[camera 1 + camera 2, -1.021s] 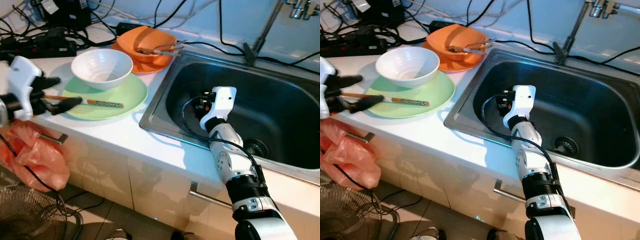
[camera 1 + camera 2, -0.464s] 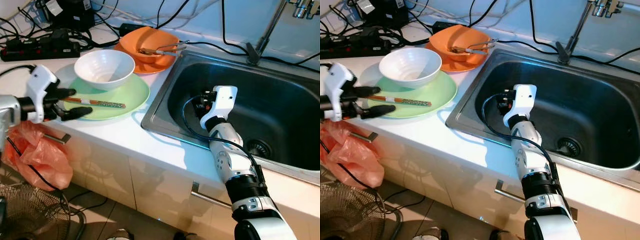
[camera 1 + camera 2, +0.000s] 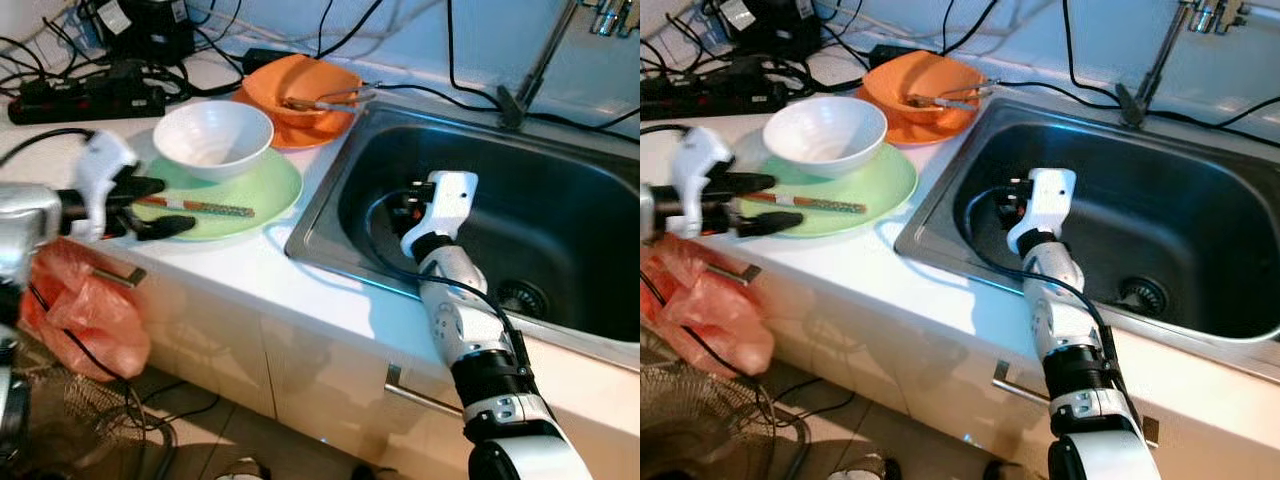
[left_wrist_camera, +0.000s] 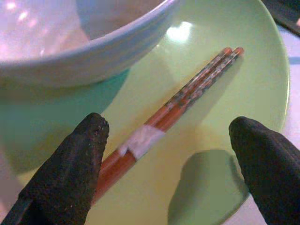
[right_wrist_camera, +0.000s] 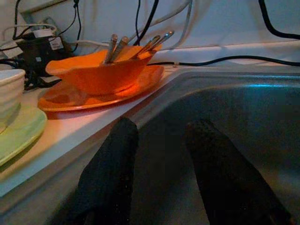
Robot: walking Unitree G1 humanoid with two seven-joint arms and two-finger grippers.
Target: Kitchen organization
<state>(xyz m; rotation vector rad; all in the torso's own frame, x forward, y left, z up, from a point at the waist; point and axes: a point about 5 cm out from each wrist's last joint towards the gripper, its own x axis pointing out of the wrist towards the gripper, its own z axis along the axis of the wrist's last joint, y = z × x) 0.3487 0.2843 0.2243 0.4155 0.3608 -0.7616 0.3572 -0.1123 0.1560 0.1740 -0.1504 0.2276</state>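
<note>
A white kitchen surface [image 3: 250,270] runs along a wall, with a steel sink [image 3: 560,215] set into it on the right and a tangle of black cables and a power strip [image 3: 85,98] at the back left. Near the front edge lies a pale green plate [image 3: 262,196]. A white bowl [image 3: 212,138] stands on the plate's far part, and a pair of red-brown chopsticks [image 3: 205,207] lies flat on the plate just in front of the bowl, the two sticks side by side and touching. Behind the green plate, close to the sink's corner, an orange bowl [image 3: 305,88] sits on an orange plate [image 3: 908,128] and holds several metal utensils [image 3: 325,99] whose handles stick out toward the sink.

The left hand [image 3: 150,207] reaches over the near-left edge of the green plate, its two black fingers [image 4: 70,168] spread wide, one on each side of the chopsticks' nearer end, not gripping them. The right hand [image 5: 161,176] is held level over the sink basin near its left wall, pointing toward the orange dishes, with its fingers a little apart and nothing between them. An orange plastic bag [image 3: 80,310] hangs below the surface at the left, in front of the cupboard doors.
</note>
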